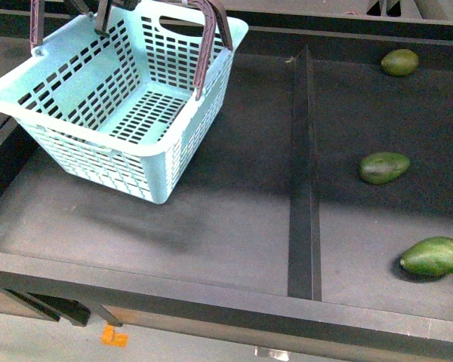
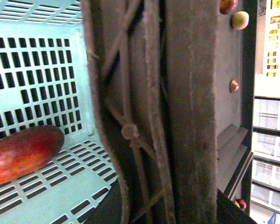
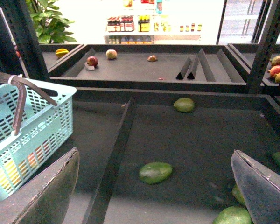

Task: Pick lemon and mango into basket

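Note:
The light teal basket [image 1: 128,113] hangs tilted over the left bay. My left gripper [image 1: 104,13] is shut on its brown-grey handles [image 2: 177,112] at the top edge of the front view. A red mango [image 2: 23,154] lies on the basket's slotted floor in the left wrist view. Yellow and orange patches [image 3: 14,169] show through the basket wall in the right wrist view, and I cannot tell whether they are the lemon. My right gripper [image 3: 154,196] is open above the right bay with nothing between its fingers [image 3: 42,196], and it is out of the front view.
Green mangoes lie in the right bay [image 1: 400,62] [image 1: 384,167] [image 1: 434,256]. A raised black divider [image 1: 303,173] separates the two bays. The shelf's front rail [image 1: 211,302] runs along the near edge. More fruit [image 3: 92,60] sits on a far shelf.

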Controlling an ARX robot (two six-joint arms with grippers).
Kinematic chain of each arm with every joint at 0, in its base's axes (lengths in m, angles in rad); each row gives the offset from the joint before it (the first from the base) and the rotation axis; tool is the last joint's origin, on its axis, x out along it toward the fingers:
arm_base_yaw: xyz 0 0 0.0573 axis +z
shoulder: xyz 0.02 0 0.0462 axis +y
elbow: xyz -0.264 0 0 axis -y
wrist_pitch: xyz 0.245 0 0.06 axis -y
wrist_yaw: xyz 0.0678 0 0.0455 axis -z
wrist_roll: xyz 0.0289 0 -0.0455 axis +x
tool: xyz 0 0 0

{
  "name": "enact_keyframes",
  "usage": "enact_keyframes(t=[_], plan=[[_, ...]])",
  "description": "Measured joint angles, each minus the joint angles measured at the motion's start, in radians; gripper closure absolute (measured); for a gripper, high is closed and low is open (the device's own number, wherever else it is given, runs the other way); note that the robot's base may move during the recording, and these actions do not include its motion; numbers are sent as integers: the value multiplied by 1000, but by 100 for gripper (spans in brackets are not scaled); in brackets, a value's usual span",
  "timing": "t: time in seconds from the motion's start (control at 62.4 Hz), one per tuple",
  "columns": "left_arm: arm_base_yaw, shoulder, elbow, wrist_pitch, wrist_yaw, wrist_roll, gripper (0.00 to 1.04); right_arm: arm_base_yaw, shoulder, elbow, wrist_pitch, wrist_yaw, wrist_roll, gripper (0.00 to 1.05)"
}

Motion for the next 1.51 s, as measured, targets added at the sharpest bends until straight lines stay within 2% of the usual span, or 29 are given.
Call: enact_keyframes(t=[0.064,0.208,0.369,0.433,0.513,0.561,0.849,0.865,0.914,0.946,1.01,1.074,1.17,1.298,1.507], plan=[[3,-24,-56,44,2,-5,89,0,0,0,0,0,0,9],[1,-95,-217,179,-81,-42,87,0,0,0,0,0,0,9],[6,-152,-314,187,-125,-44,54,0,0,0,0,0,0,9],[7,-192,-344,158,-124,-43,35,0,0,0,0,0,0,9],[6,-229,-361,142,-124,-37,19,0,0,0,0,0,0,9],[5,-273,-391,134,-129,-11,6,0,0,0,0,0,0,9],[-17,-722,-880,32,-314,241,7,0,0,0,0,0,0,9],[-17,-750,-932,82,-298,310,9,0,0,0,0,0,0,9],[-9,-818,-1110,406,-174,511,20,0,0,0,0,0,0,9],[-3,-849,-1221,628,-129,681,27,0,0,0,0,0,0,9],[11,-897,-1383,931,-97,954,39,0,0,0,0,0,0,9],[34,-962,-1511,1114,-79,1167,54,0,0,0,0,0,0,9],[64,-1057,-1630,1178,-58,1292,73,0,0,0,0,0,0,9],[89,-1149,-1761,1187,-28,1341,100,0,0,0,0,0,0,9],[122,-1313,-1899,1175,2,1353,101,0,0,0,0,0,0,9]])
